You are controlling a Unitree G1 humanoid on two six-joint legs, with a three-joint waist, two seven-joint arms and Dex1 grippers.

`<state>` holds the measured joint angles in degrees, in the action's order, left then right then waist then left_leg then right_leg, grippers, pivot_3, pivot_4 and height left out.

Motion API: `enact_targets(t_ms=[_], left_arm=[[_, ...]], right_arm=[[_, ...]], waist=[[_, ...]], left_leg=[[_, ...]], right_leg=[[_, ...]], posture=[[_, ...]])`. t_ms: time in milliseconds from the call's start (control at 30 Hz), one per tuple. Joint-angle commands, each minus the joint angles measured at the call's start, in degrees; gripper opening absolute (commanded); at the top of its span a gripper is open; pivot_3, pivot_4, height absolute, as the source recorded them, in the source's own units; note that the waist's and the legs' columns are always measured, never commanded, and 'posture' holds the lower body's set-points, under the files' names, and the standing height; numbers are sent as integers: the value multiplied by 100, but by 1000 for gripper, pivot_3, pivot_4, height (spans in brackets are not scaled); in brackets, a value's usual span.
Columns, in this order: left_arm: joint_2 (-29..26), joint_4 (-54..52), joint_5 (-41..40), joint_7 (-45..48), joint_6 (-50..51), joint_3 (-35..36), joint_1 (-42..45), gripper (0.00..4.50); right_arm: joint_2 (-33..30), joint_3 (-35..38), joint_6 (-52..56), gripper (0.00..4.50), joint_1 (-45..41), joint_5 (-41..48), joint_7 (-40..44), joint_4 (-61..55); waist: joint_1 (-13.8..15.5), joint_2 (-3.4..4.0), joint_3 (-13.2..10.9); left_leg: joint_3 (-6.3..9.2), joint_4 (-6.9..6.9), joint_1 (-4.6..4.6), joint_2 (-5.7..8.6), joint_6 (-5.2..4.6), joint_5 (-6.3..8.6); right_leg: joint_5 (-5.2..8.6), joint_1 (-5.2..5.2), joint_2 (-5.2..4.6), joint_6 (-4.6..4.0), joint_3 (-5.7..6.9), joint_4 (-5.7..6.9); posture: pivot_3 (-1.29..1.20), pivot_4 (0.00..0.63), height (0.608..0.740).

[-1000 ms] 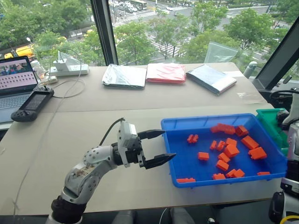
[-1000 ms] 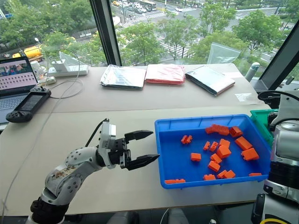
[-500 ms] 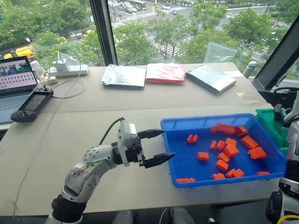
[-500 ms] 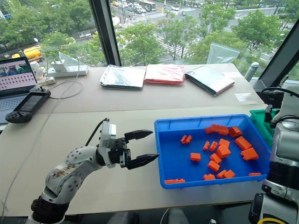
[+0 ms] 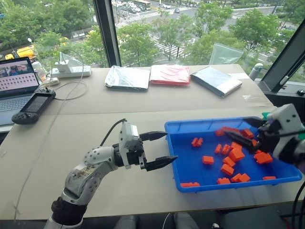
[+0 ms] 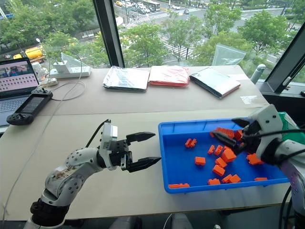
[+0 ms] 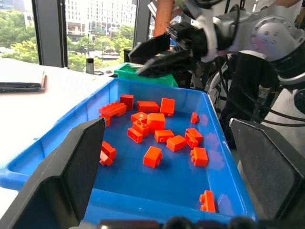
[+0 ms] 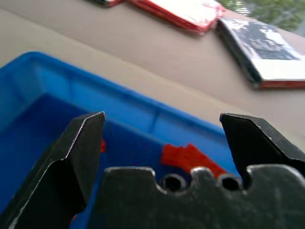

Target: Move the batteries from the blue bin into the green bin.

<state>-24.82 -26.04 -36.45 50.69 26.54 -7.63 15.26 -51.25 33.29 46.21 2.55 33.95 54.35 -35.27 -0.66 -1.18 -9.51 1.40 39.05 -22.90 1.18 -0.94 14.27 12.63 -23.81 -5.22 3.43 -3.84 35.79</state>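
We see the right gripper [image 6: 228, 131] spread wide and empty above the far right part of the blue bin [image 6: 176, 164], with the orange batteries [image 6: 222, 155] scattered just beneath and ahead of it. The left gripper [image 5: 158, 149] also gapes wide, empty, just outside the bin's left wall. The green bin [image 7: 135, 72] sits behind the right gripper, mostly hidden. We can read no labels, perhaps too small.

— What sort of place is this?
— An upper-floor office or test lab: big windows [image 5: 157, 28] over treetops and a street, a long table [image 5: 71, 119], a laptop [image 5: 16, 83] (screen lit), a power strip [image 5: 70, 71], a handheld controller [image 5: 33, 106].
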Motion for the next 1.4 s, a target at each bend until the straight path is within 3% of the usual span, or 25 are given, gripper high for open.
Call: enact_targets(t_ms=[33, 200, 733, 833, 967, 1133, 1300, 1400], left_arm=[[-3, -125, -92, 71, -56, 36, 65, 4500], [0, -99, -84, 54, -67, 64, 99, 4500], [143, -28, 7, -218, -7, 75, 179, 4500], [347, 6, -29, -817, 214, 243, 230, 4500], [1025, 365, 311, -2282, 618, 397, 623, 4500], [1828, 724, 1171, -3947, 505, 594, 998, 4500], [2198, 953, 1915, -5183, 526, 869, 1197, 4500], [2403, 891, 2015, -5504, 527, 1010, 1199, 4500]], right_arm=[[41, 109, -477, 4479, 118, 212, 242, -200], [300, 90, -674, 4479, 218, 341, 105, -209], [464, -132, -761, 4479, 296, 457, -524, -351], [650, -408, -719, 4479, -94, 18, -1336, -192], [1048, -1027, -199, 4479, -1432, -1040, -3285, 711], [1662, -1599, -307, 4479, -2085, -2370, -4951, 1141], [2034, -2049, -514, 4479, -2160, -3073, -5546, 1240], [2203, -2084, -607, 4479, -2276, -3159, -5579, 1317]], waist=[[-18, -2, -1], [-8, -6, -3], [2, -7, -4], [2, -7, -4], [-10, -16, -9], [38, -15, -8], [56, -13, -4], [59, -14, -4]], left_leg=[[0, 0, 9, -1, 0, 0], [-1, -6, 50, 0, 1, 1], [2, -7, 52, 0, 1, 1], [2, -7, 52, 0, 1, 1], [2, -4, 56, 1, 7, -3], [12, -16, 49, 18, 8, -3], [7, -17, -40, 26, 22, -12], [7, -16, -43, 27, 24, -13]], right_leg=[[0, 10, 4, 0, 0, -2], [5, 53, 5, 2, 1, -10], [6, 59, -1, 5, 1, -14], [6, 59, -2, 5, 1, -14], [5, 60, -4, 5, -1, -11], [5, 53, -5, 4, 0, -12], [3, -50, -15, 5, -8, 23], [0, -53, -17, 5, -8, 23]], posture=[[0, 150, 740], [0, 150, 740], [0, 150, 740], [0, 150, 740], [0, 150, 740], [0, 150, 740], [0, 150, 740], [0, 150, 740]])
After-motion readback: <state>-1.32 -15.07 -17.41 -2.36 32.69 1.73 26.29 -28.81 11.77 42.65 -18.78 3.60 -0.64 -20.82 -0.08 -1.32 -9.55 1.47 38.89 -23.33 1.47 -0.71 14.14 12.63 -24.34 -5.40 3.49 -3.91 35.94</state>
